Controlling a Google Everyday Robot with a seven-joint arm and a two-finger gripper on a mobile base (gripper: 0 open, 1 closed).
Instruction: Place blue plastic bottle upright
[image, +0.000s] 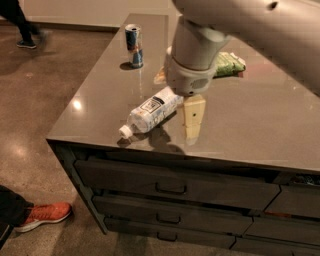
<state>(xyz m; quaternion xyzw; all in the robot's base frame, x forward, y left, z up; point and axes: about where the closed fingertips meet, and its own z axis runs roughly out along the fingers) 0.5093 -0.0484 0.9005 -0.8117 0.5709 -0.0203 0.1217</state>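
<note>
On its side, the blue plastic bottle (150, 111), base seemingly beneath claw (190, 119); claw's spread not discernible.

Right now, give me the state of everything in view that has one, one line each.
blue plastic bottle, lying on its side, cap on, not yet upright.
drink can, standing upright, apart from the bottle.
green packet, lying flat at the back.
gripper, raised above the table near the bottle's base end; bottle not lifted.
top left drawer, shut.
</note>
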